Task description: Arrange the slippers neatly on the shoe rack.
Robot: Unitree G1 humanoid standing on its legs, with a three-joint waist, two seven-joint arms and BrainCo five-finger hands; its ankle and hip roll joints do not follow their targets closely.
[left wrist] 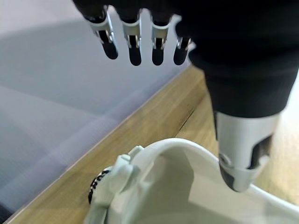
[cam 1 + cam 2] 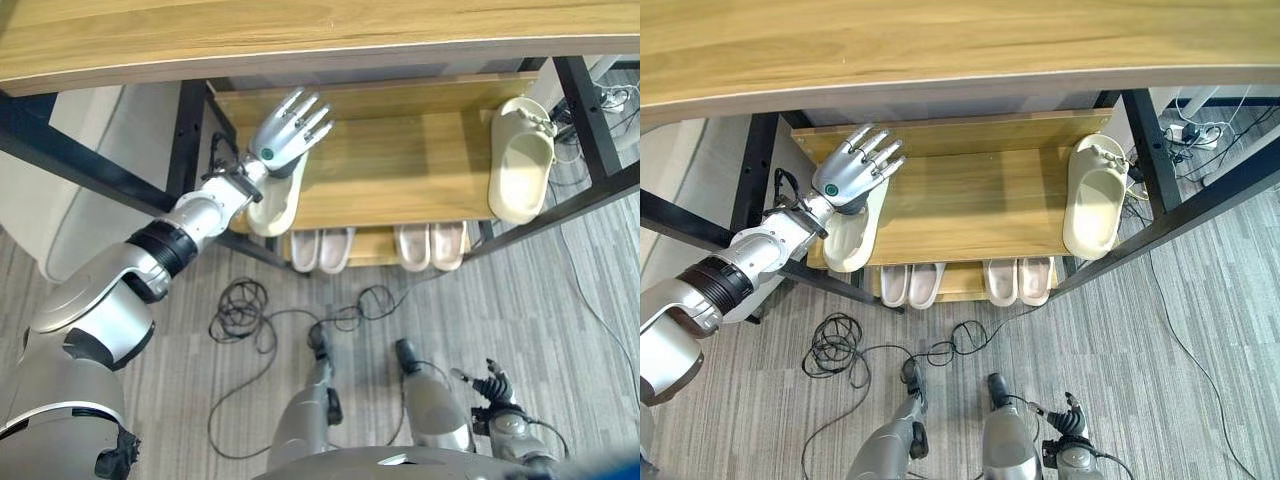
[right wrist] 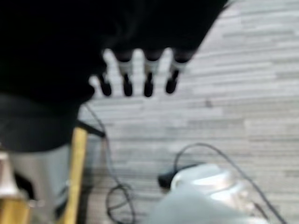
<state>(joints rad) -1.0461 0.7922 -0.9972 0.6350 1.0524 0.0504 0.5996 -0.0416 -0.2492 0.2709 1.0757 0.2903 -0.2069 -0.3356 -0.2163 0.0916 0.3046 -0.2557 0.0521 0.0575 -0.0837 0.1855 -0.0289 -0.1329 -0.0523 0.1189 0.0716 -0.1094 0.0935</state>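
Left hand (image 2: pixel 285 135) covers the front half of the cream slipper (image 2: pixel 275 205) at the left end of the shoe rack (image 2: pixel 400 170). Rack's middle shelf hides the toes of both pink pairs (image 2: pixel 322 250) (image 2: pixel 430 245) below. Table top (image 2: pixel 300 35) doesn't hide the rack's back. Right hand (image 3: pixel 135 79) blurred, fingers look straight.

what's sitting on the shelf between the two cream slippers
Nothing: in the right eye view the wooden shelf is bare between the left slipper, under the open left hand, and the right slipper.
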